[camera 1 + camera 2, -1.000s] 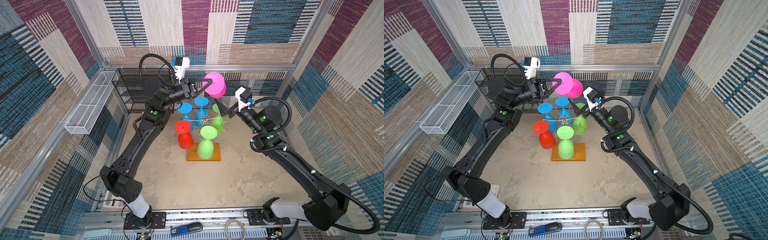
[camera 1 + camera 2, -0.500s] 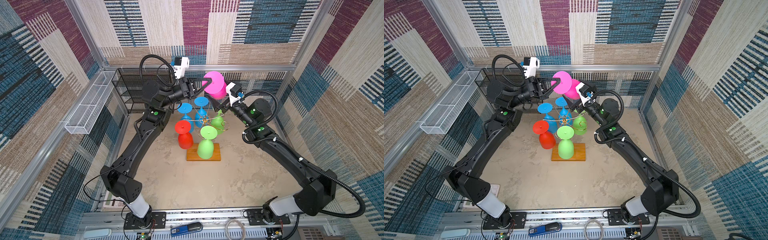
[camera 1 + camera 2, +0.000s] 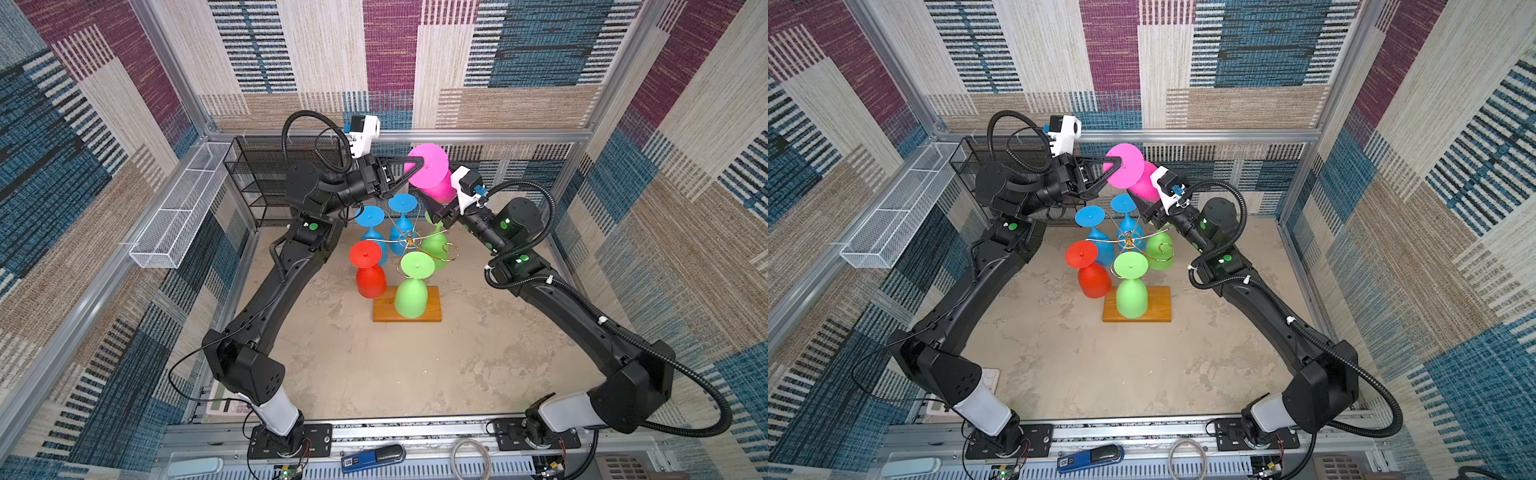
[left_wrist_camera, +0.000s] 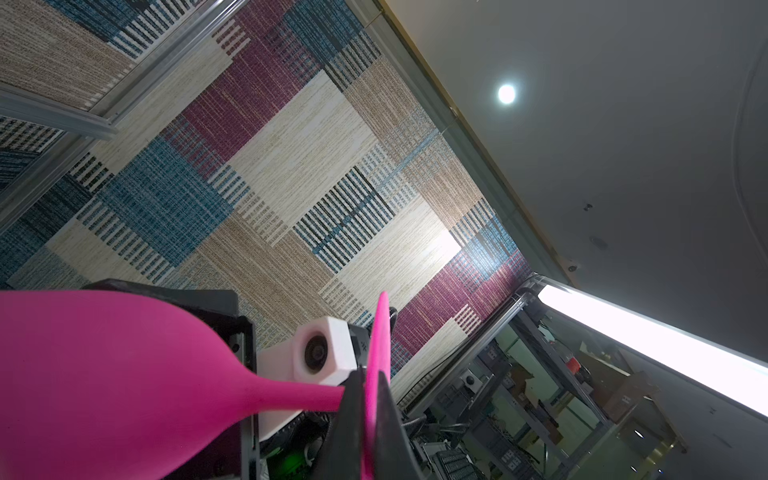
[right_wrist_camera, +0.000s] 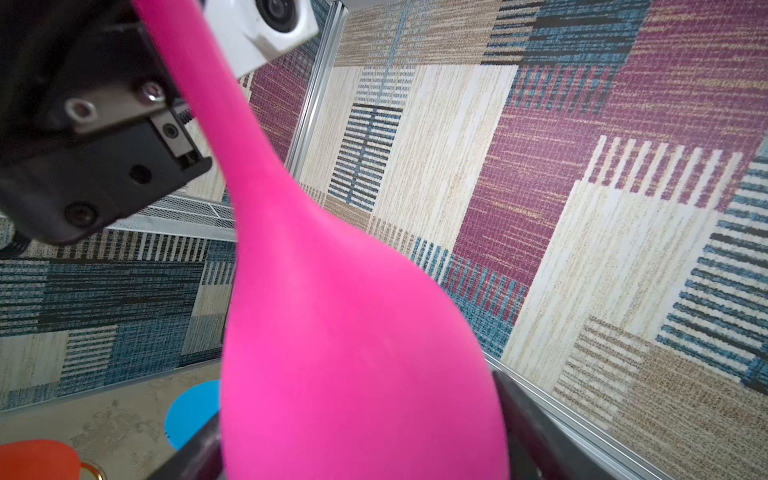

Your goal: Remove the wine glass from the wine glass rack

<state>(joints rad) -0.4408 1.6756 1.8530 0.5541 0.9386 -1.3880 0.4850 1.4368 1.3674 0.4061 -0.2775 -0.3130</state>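
Pink wine glass [image 3: 433,176]: one, clear of wine glass rack [image 3: 434,304], held tilted in air above rack's far side, foot toward left, bowl toward right. Foot disc pinched between pressed-in jaws of left gripper [image 3: 419,163]. Bowl flanked by right gripper [image 5: 359,438], jaws spread wide on either side; whether bowl is clamped cannot be told. Five glasses hung bowl-down on rack: two blue glasses [image 3: 371,218], two green glasses [image 3: 417,266], one red glass [image 3: 368,272]. Rack stood mid-table [image 3: 374,365]. One black mesh shelf [image 3: 266,174] seen far left, one white mesh basket [image 3: 178,216] along left wall.
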